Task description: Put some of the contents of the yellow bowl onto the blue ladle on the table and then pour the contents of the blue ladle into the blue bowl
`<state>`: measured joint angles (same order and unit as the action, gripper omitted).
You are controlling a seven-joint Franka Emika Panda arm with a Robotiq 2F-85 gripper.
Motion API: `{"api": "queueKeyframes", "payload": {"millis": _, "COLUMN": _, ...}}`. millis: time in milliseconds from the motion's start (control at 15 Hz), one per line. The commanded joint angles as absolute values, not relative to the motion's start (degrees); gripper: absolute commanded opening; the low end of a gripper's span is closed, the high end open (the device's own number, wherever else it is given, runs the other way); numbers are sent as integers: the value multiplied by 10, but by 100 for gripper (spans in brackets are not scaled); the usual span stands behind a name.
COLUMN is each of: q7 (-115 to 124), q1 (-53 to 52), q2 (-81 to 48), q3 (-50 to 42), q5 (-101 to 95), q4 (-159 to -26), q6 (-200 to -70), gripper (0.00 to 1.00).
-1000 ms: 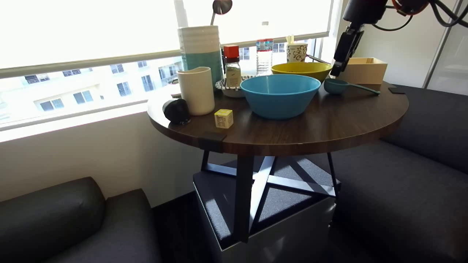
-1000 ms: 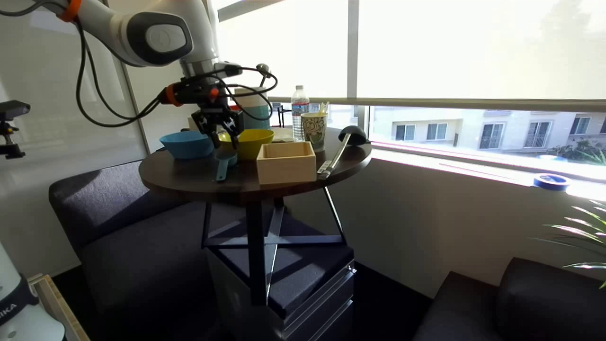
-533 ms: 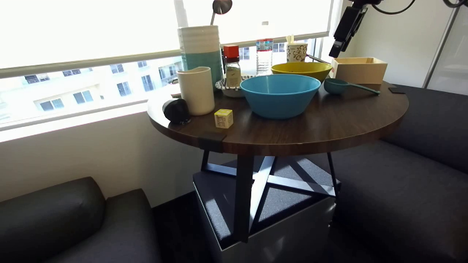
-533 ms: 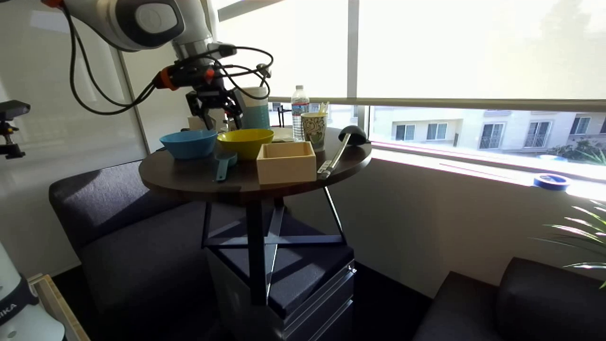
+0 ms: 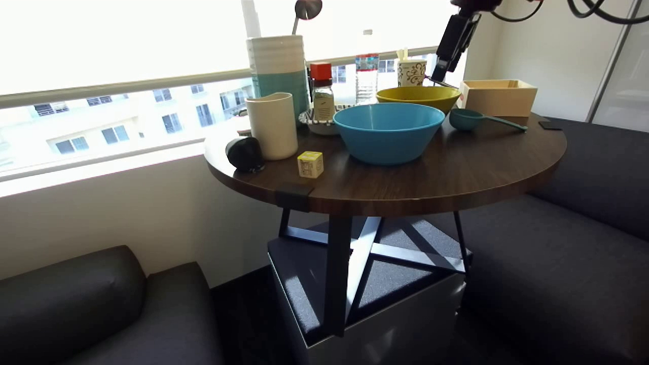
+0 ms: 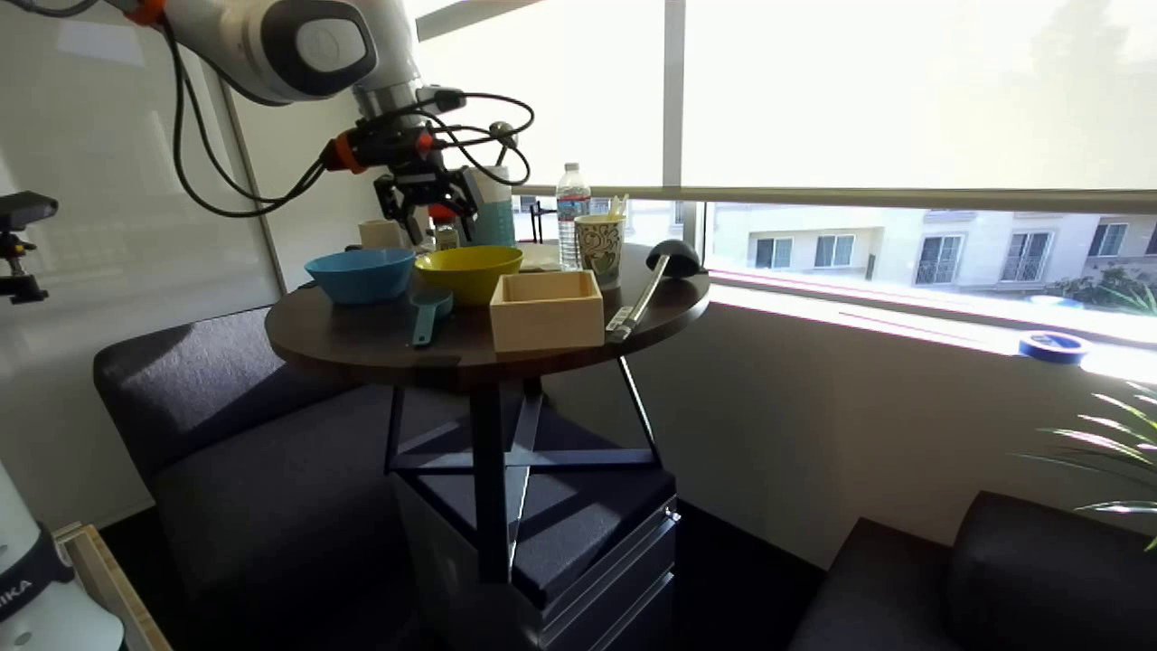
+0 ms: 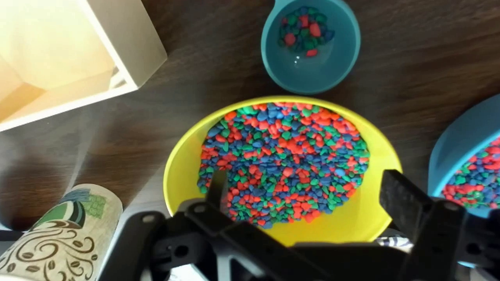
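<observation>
The table (image 5: 481,170) stands below the gripper (image 7: 307,190), whose fingers I see set apart. The blue bowl (image 5: 389,144) sits lower, outboard of one finger; the yellow bowl (image 7: 181,168), under the gap; the blue ladle (image 7: 312,74), ahead of both fingertips. All three contain small coloured pieces (image 7: 285,156).

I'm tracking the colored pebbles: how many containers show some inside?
3, in the wrist view: the yellow bowl in the middle, the blue ladle at the top, and the blue bowl at the right edge. More may be hidden, as not every container's inside shows.
</observation>
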<state>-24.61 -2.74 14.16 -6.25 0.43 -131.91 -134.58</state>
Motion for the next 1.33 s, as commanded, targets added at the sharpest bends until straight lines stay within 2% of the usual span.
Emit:
{"api": "queueKeyframes", "payload": {"millis": 0, "q7": -257, "q1": -25, "q2": 67, "q3": -58, "q5": 13, "q4": -1272, "q6": -1358, "gripper": 100}}
{"api": "queueKeyframes", "payload": {"millis": 267, "q7": -255, "q1": -18, "q2": 14, "q3": -47, "q5": 10, "q4": -1243, "q6": -1366, "gripper": 100}}
{"api": "queueKeyframes", "payload": {"millis": 333, "q7": -255, "q1": -16, "q2": 5, "q3": -45, "q5": 9, "q4": -1237, "q6": -1365, "gripper": 76}}
{"api": "queueKeyframes", "payload": {"millis": 467, "q7": -253, "q1": -12, "q2": -9, "q3": -40, "q5": 8, "q4": -1226, "q6": -1354, "gripper": 66}}
{"api": "queueKeyframes", "payload": {"millis": 1067, "q7": -231, "q1": -1, "q2": -2, "q3": -31, "q5": -9, "q4": -1210, "q6": -1334, "gripper": 2}}
{"api": "queueKeyframes", "payload": {"millis": 1200, "q7": -229, "q1": 0, "q2": 15, "q3": -31, "q5": -9, "q4": -1213, "q6": -1328, "gripper": 0}}
{"api": "queueKeyframes", "payload": {"millis": 1267, "q7": -230, "q1": 0, "q2": 22, "q3": -31, "q5": -2, "q4": -1213, "q6": -1324, "gripper": 2}}
